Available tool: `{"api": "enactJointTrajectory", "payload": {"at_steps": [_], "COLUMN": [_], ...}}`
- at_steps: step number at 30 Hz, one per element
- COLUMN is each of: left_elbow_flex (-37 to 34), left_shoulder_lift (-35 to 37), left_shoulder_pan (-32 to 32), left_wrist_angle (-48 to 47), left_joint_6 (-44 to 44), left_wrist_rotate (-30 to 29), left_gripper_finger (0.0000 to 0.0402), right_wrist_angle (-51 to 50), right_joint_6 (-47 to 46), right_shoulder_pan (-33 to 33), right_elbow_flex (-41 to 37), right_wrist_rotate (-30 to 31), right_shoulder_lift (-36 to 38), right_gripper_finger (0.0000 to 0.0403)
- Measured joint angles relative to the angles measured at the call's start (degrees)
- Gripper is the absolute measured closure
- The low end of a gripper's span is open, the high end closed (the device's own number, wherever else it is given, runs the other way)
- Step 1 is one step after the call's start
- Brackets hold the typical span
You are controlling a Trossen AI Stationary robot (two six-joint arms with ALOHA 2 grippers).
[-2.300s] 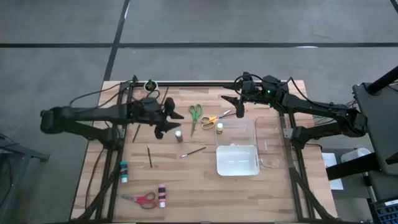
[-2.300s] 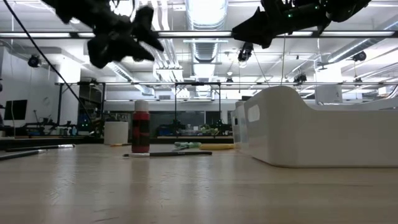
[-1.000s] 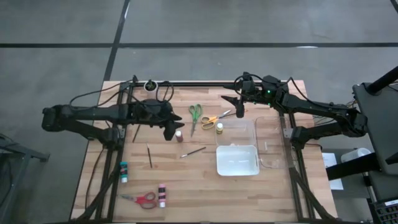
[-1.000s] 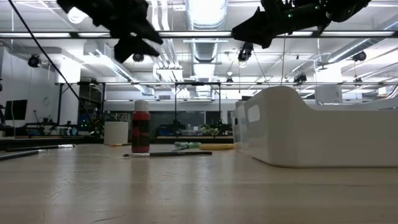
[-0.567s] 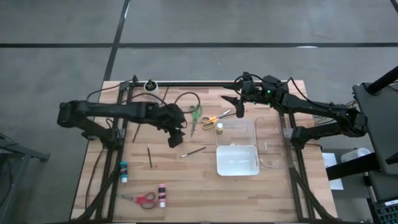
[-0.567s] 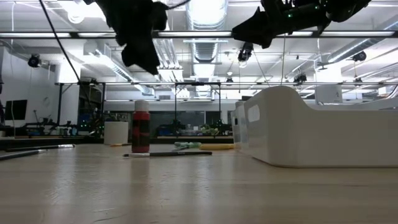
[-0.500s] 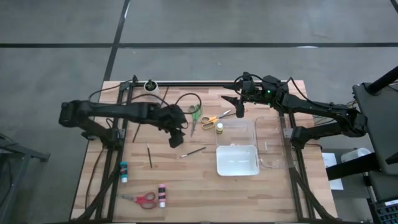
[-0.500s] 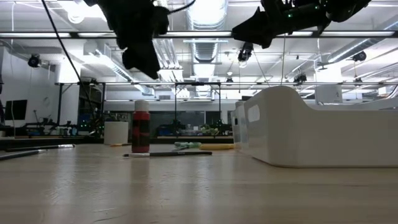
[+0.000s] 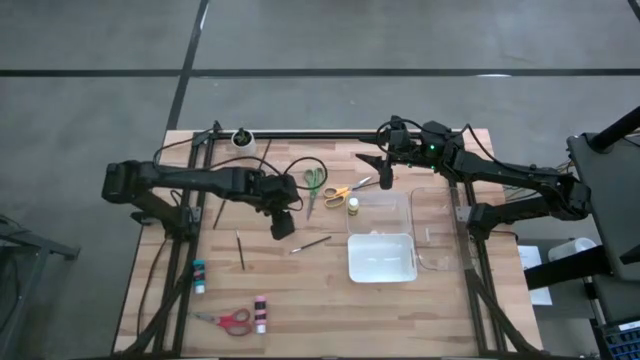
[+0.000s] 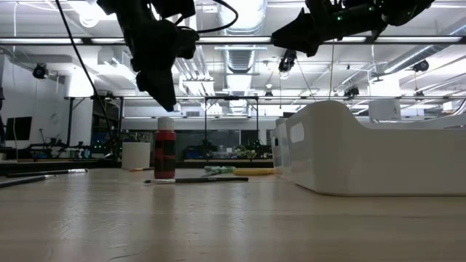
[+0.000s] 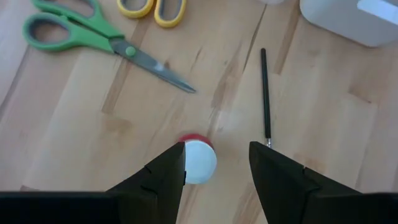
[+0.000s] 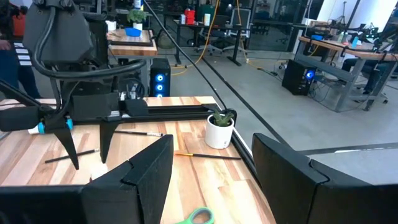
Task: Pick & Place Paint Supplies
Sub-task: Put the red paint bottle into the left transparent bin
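Two arms hang over the wooden table [image 9: 330, 300], and I place everything by the white tray [image 9: 381, 257] sitting right of the middle. Far to the tray's left, near the table's edge, a teal paint bottle [image 9: 199, 275] lies flat, with red-handled scissors [image 9: 228, 320] and a pink bottle [image 9: 261, 313] nearer the front edge. A thin brush [image 9: 240, 249] lies left of the tray, well apart from it. The left gripper [image 9: 282, 222] hovers above the red paint bottle [image 10: 164, 148], which stands upright left of the tray; its fingers [image 11: 163, 177] are spread apart, holding nothing, with the bottle's pale cap [image 11: 198, 161] showing below, close by one finger. Another brush [image 9: 311, 243] lies just left of the tray. Behind the tray and to the left, green-handled scissors [image 9: 313, 184] and yellow-handled scissors [image 9: 345, 190] lie side by side, and a small bottle [image 9: 353, 204] stands just behind the tray. The right gripper [image 9: 384, 172] waits high behind the tray, fingers apart and empty.
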State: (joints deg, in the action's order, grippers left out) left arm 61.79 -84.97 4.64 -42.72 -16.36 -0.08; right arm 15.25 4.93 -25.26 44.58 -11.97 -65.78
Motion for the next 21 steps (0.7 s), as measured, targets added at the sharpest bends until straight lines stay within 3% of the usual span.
{"api": "enactJointTrajectory", "payload": {"at_steps": [9,21], "left_elbow_flex": [-2.89,-2.89], "left_shoulder_lift": [0.04,0.06], "left_shoulder_pan": [0.00,0.04], "left_wrist_angle": [2.44,3.04], "left_joint_6": [-3.61,-3.15], "left_wrist_rotate": [-0.70,-1.02], "left_gripper_finger": [0.0212,0.0124], "right_wrist_angle": [0.00,0.00], "right_joint_6": [0.00,0.00], "right_shoulder_pan": [-0.01,0.00], "right_elbow_flex": [0.00,0.00], "right_wrist_rotate": [0.00,0.00], "right_shoulder_lift": [0.00,0.00], "right_gripper_finger": [0.0186,0.0186]}}
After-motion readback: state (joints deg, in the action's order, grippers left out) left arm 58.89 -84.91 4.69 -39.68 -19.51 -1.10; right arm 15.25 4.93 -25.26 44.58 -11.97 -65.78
